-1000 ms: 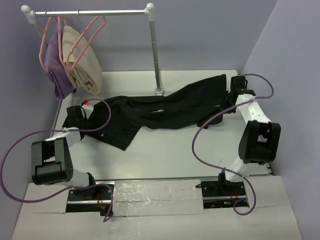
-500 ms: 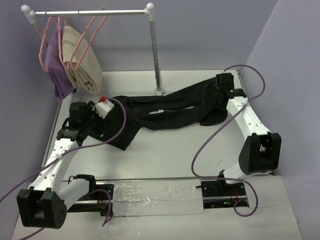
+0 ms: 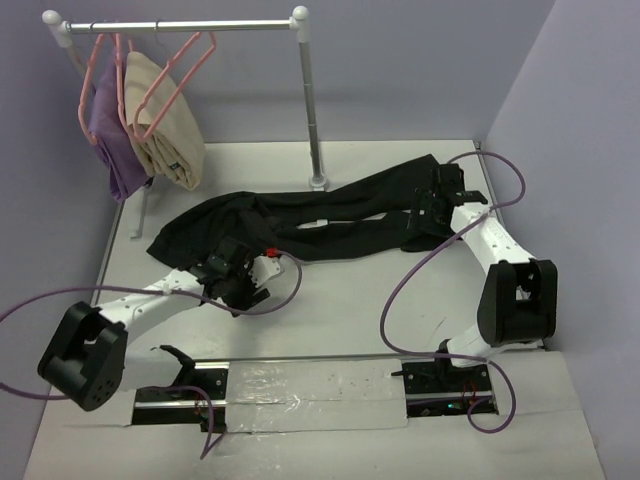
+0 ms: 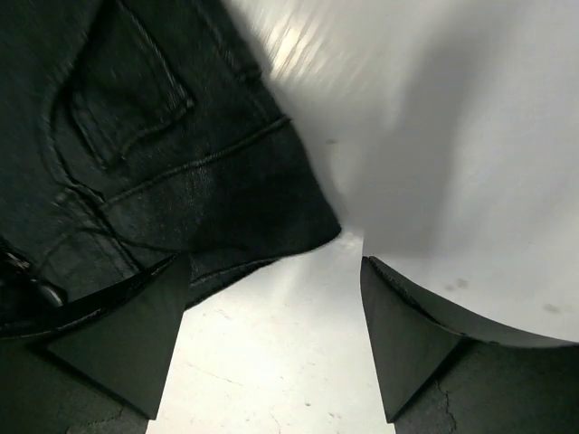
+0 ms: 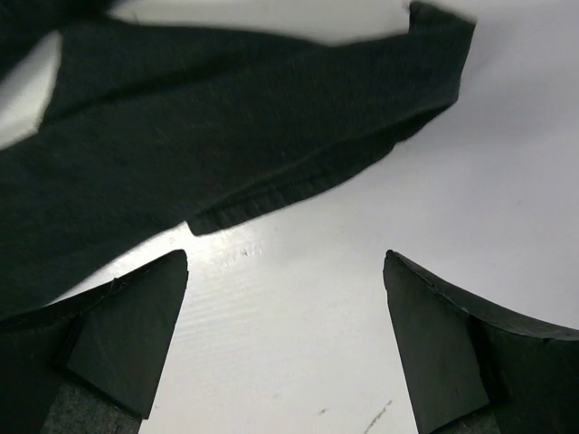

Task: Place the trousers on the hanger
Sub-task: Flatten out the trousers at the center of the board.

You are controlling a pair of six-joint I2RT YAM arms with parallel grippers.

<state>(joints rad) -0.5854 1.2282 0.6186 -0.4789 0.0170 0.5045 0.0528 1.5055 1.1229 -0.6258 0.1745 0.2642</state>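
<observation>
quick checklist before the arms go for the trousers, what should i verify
1. Open left jaws: ok, spread and empty over the waist edge of the trousers.
2. Open right jaws: ok, spread and empty, just short of a leg end.
3. Grip on the trousers: not ok, they lie loose on the table.
4. Cloth laid flat: not ok, the waist end is rumpled.
5. Pink hanger brought over: not ok, it hangs on the rail, away from the trousers.
6. That hanger bare: cannot tell.
</observation>
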